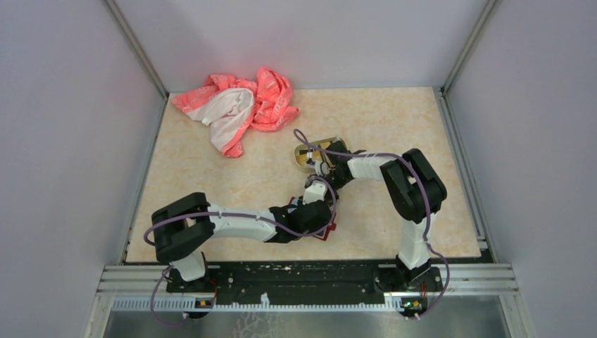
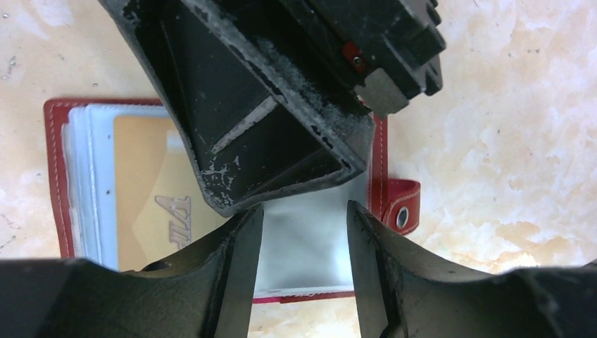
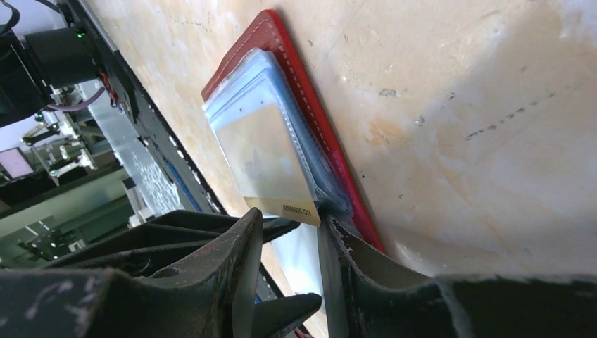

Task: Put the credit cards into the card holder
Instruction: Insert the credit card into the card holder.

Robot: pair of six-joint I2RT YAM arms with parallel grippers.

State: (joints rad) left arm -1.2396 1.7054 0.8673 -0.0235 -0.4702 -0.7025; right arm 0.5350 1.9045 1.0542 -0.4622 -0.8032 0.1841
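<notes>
Card holder lies under left hand.

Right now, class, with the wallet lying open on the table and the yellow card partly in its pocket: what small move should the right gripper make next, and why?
Probably nudge the yellow card forward with the right gripper. Its jaws stand open just behind the card, whose end strip pokes out of the clear pocket of the wallet; the rest is inside.

pale grey walls stand on three sides, with metal posts in the corners. the table top is beige, marbled. well beyond the left pincer lies a crumpled pink-white cloth.
</notes>
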